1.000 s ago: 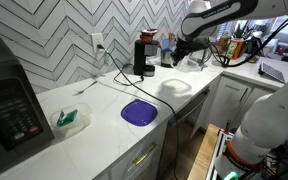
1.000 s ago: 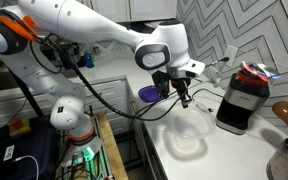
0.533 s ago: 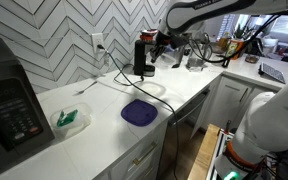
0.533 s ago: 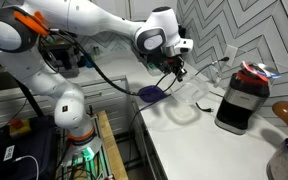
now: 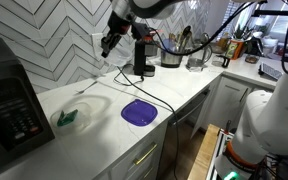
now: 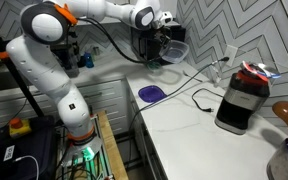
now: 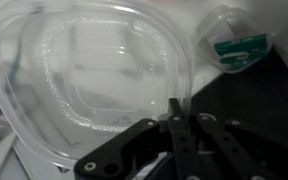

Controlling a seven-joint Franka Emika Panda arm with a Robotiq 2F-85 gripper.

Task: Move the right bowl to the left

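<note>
My gripper [image 5: 108,45] is shut on the rim of the whitish translucent bowl [image 7: 94,80] and holds it in the air above the left part of the white counter. In the wrist view the closed fingers [image 7: 174,108] pinch the bowl's edge, and the bowl fills most of the picture. An exterior view shows the gripper [image 6: 167,55] high up with the faint bowl [image 6: 177,50] hanging from it. The purple-blue lid [image 5: 138,112] sits on the counter to the right of and below the gripper; it also shows in the exterior view from the counter's far end [image 6: 151,93].
A small green object [image 5: 68,117] lies in a small clear container on the counter left of the purple lid and shows in the wrist view [image 7: 239,48]. A black microwave [image 5: 9,105] stands at the far left. A black appliance [image 5: 144,55] with a cable stands at the back wall.
The gripper has carried the translucent bowl up from above the right part of the counter and leftward past the black appliance, to above the area near the green object.
</note>
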